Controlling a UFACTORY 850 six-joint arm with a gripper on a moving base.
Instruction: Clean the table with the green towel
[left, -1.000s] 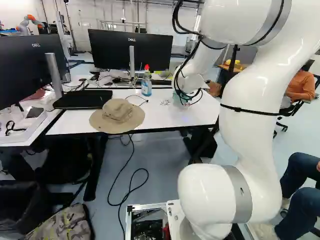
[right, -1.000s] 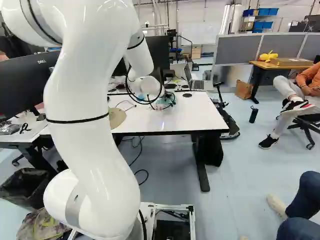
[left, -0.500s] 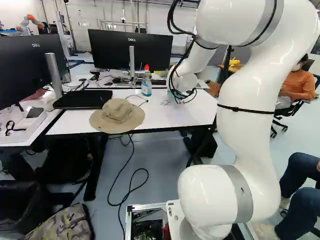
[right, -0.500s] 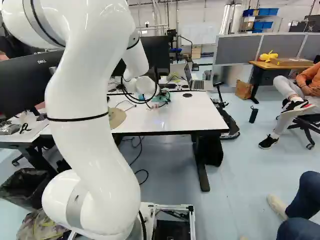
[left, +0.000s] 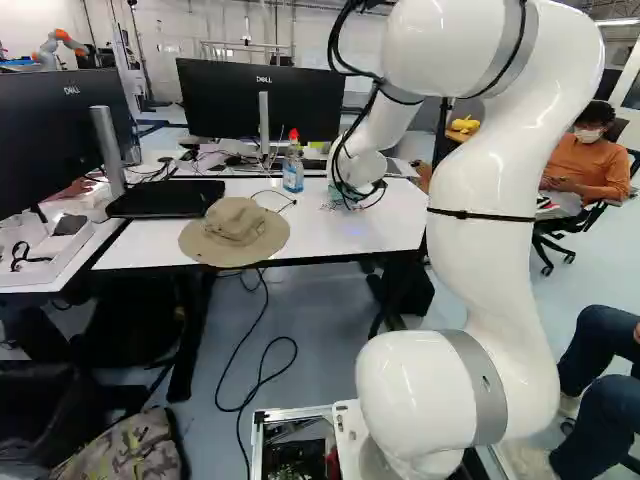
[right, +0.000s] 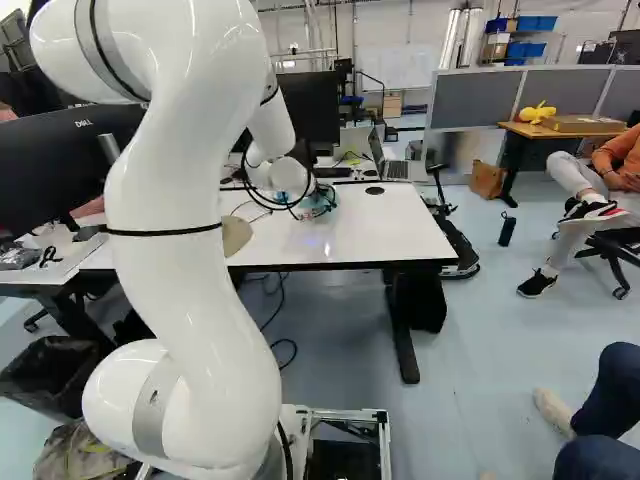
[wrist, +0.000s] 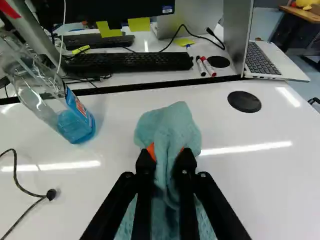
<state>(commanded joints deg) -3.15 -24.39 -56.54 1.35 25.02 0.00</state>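
Note:
Beyond the arm, the gripper (right: 316, 208) is low over the white table (right: 390, 232). In the wrist view the gripper (wrist: 166, 156) is shut on the green towel (wrist: 167, 125), whose cloth is pinched between the orange pads. The towel bunches up ahead of the fingertips and spreads out beneath the fingers. Small dark marks (left: 328, 206) show on the tabletop at the towel's side in the left base view; the arm and towel may hide part of them.
A blue spray bottle (wrist: 75, 120) stands on the table beside the towel. A tan hat (left: 235, 232) lies at the front edge. Near the bottle is a black cable (wrist: 22, 187). Behind are monitors (left: 262, 100), a keyboard (wrist: 130, 61), markers (wrist: 205, 66) and a laptop (wrist: 270, 60).
The arm has swung left across the table, carrying the towel closer to the bottle and the dark marks. The base, hat and bottle have not shifted.

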